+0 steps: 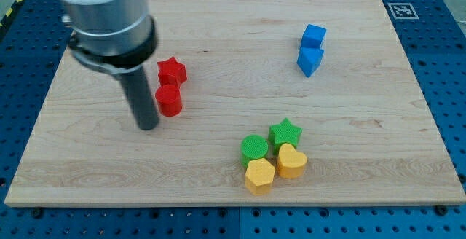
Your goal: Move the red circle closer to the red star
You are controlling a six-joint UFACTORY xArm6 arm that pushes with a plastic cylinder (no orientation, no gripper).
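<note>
Red plastic circle block [170, 100] toward the wooden bench's [218, 173] left edge, touching the red plastic star block [172, 71] just above it, my tip [148, 126] just left of the circle, no hand on this rod, green and yellow blocks clustered near the bottom edge, two blue blocks toward the top right corner.

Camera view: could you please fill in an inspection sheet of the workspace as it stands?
Surface: wooden board, flat, on a blue perforated table.
Job's things: red circle right below the red star, apparently touching.
Clutter: two blue blocks together upper right; green circle, green star, yellow heart, yellow hexagon clustered at bottom.
Gripper: none; my tip sits just left of the red circle.
Cables: nothing seen.
Surroundings: printed marker at top right.
</note>
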